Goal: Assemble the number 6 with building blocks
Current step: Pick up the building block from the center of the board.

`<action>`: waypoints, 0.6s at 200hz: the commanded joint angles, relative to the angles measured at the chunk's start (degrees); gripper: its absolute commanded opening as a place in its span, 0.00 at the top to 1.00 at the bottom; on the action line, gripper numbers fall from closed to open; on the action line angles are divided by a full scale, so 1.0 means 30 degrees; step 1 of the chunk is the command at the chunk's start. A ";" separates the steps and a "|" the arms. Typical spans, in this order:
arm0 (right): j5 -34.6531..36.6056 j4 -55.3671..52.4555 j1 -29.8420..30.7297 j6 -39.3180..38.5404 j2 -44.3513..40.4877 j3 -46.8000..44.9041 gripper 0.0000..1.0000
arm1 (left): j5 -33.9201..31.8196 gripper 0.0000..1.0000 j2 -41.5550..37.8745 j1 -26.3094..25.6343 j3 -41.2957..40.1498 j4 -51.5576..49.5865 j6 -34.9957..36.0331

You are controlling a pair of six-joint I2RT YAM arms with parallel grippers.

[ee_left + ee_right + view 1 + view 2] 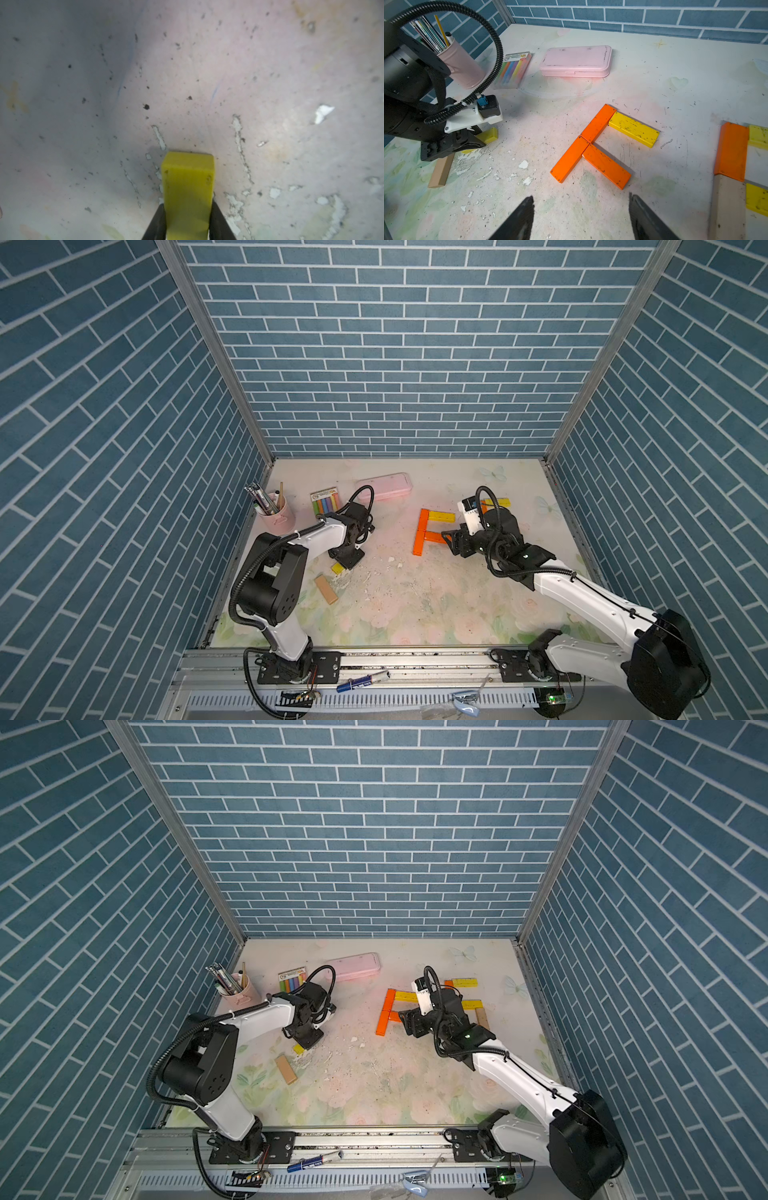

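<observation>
A yellow flat wooden block (188,176) is pinched in the left claw (187,207), its rear end cut off. The right claw (581,199) is spread, empty; blocks beside it are partly hidden by its arm. A scuffed, chipped floral desk (654,72) and blue brick-patterned walls (395,344) are noted. Counted: four orange wooden blocks (598,124), four yellow, three tan wooden blocks (440,172).

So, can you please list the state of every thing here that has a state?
left end effector, shut on the yellow block.
yellow block, gripped at its long sides.
right end effector, open, empty.
tan block, lying flat, loose.
placed blocks, four flat in an F shape; 6 unfinished.
other blocks, flat, grouped together.
pink case, closed.
pen cup, upright, holding pens.
</observation>
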 commanded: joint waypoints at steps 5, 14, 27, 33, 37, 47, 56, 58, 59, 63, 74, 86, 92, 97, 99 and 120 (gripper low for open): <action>0.0359 -0.0065 0.0052 -0.0466 -0.0480 -0.0276 0.27 | 0.2009 0.76 -0.0685 0.0071 0.0312 -0.0414 -0.1375; 0.0359 -0.0036 0.0041 -0.0441 -0.0474 -0.0263 0.27 | 0.2326 0.76 -0.0846 0.0066 0.0432 -0.0394 -0.1876; 0.0359 -0.0009 0.0042 -0.0412 -0.0436 -0.0273 0.27 | 0.2714 0.76 -0.0893 0.0055 0.0669 -0.0481 -0.2697; 0.0359 -0.0006 0.0058 -0.0377 -0.0394 -0.0272 0.27 | 0.2855 0.76 -0.0861 0.0040 0.0859 -0.0605 -0.3114; 0.0359 0.0007 0.0054 -0.0355 -0.0381 -0.0260 0.27 | 0.2927 0.76 -0.0816 0.0037 0.0973 -0.0682 -0.3384; 0.0688 0.0052 0.0052 -0.0291 -0.0325 -0.0288 0.27 | 0.2883 0.78 -0.0719 0.0035 0.1324 -0.0899 -0.4064; 0.0895 0.0052 0.0052 -0.0238 -0.0299 -0.0268 0.27 | 0.2829 0.80 -0.0654 0.0017 0.1768 -0.1296 -0.4690; 0.0932 0.0052 0.0067 -0.0222 -0.0310 -0.0266 0.27 | 0.2824 0.80 -0.0630 0.0010 0.1885 -0.1407 -0.4833; 0.0938 0.0038 0.0045 -0.0215 -0.0307 -0.0271 0.27 | 0.2823 0.80 -0.0640 -0.0006 0.1943 -0.1464 -0.4901; 0.1058 0.0022 0.0037 -0.0193 -0.0304 -0.0264 0.27 | 0.2796 0.80 -0.0649 -0.0041 0.2148 -0.1650 -0.5234; 0.1427 -0.0026 0.0030 -0.0083 -0.0358 -0.0258 0.27 | 0.2889 0.80 -0.0845 -0.0120 0.2587 -0.1978 -0.6115; 0.1925 -0.0067 0.0023 0.0069 -0.0460 -0.0276 0.27 | 0.3160 0.79 -0.1303 -0.0378 0.2896 -0.2241 -0.7042; 0.2214 -0.0079 0.0023 0.0182 -0.0546 -0.0295 0.27 | 0.3173 0.79 -0.1570 -0.0564 0.3007 -0.2349 -0.7589; 0.2530 -0.0089 0.0023 0.0295 -0.0615 -0.0293 0.27 | 0.3146 0.79 -0.1795 -0.0808 0.3095 -0.2420 -0.8090; 0.2666 -0.0115 0.0023 0.0343 -0.0623 -0.0302 0.27 | 0.3145 0.79 -0.1904 -0.0907 0.3125 -0.2427 -0.8283; 0.4374 -0.0506 -0.0167 0.1036 -0.0988 -0.0245 0.27 | 0.2976 0.78 -0.2472 -0.2641 0.3209 -0.2344 -1.0328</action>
